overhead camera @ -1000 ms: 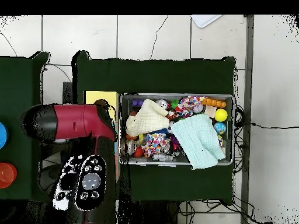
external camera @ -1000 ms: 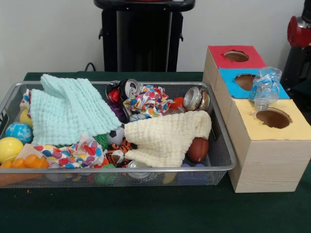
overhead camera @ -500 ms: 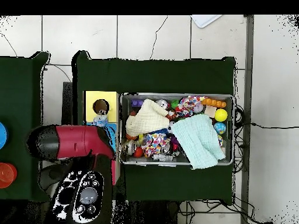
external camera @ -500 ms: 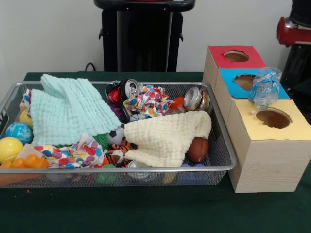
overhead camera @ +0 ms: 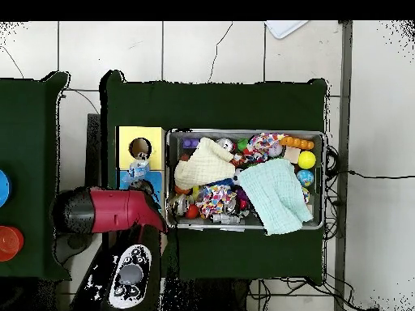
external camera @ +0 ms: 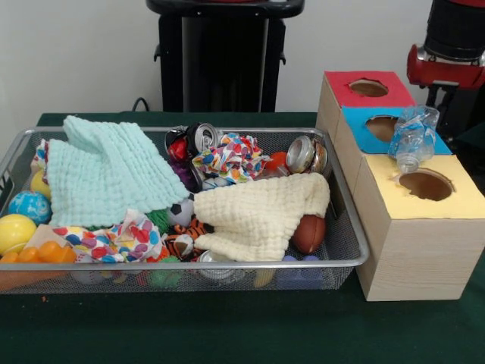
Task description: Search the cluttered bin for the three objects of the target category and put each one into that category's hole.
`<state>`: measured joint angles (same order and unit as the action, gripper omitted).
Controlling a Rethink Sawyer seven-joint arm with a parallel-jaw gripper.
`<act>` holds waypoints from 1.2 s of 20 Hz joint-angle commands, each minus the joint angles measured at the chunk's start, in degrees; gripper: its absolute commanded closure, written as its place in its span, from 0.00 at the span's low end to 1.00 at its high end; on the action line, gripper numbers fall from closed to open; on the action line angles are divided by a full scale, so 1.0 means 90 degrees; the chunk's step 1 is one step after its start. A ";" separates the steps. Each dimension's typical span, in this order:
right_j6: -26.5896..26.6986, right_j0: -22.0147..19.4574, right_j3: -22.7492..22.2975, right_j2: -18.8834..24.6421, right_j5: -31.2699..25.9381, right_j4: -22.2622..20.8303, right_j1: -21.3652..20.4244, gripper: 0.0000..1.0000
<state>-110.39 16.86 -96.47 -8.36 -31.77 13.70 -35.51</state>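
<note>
One crushed clear bottle (external camera: 413,136) lies on top of the boxes, across the edge between the blue surround and the yellow one, beside the blue hole (external camera: 383,125). It also shows in the overhead view (overhead camera: 138,168). The wire-mesh bin (external camera: 348,227) is full of clutter. A clear, bluish scrap (external camera: 217,182) pokes out under the patterned cloth; I cannot tell what it is. My red and black arm (external camera: 452,47) hangs behind the boxes at the far right. The gripper (external camera: 453,102) is a dark shape below it, and its state does not show.
A mint cloth (external camera: 106,171) and a cream cloth (external camera: 261,212) cover much of the bin. Dented cans (external camera: 305,154) (external camera: 204,136), a small football (external camera: 309,233) and coloured balls (external camera: 15,231) lie around them. The red hole (external camera: 368,87) and the yellow hole (external camera: 426,184) flank the blue one.
The arm has swung left and further into the front view; in the overhead view it has drawn back toward the base, uncovering the yellow box and the bottle. The bottle has not moved.
</note>
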 commanded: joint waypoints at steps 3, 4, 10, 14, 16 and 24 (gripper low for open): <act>-0.1269 -0.0188 -0.0539 0.0138 0.0110 0.0081 0.0350 1.00; -0.1227 -0.0211 -0.0525 0.0129 0.0095 0.0058 0.0345 1.00; -0.1277 -0.0238 -0.0283 0.0074 -0.0221 0.0107 0.0362 1.00; -0.1668 -0.0023 0.0379 0.0065 -0.0626 0.0326 0.0578 1.00; -0.1991 0.0171 0.0924 0.0010 -0.0883 0.0456 0.0846 1.00; -0.2704 0.0590 0.2286 -0.0343 -0.1658 0.0711 0.1559 1.00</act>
<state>-112.72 20.47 -87.43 -12.89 -42.65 15.51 -30.42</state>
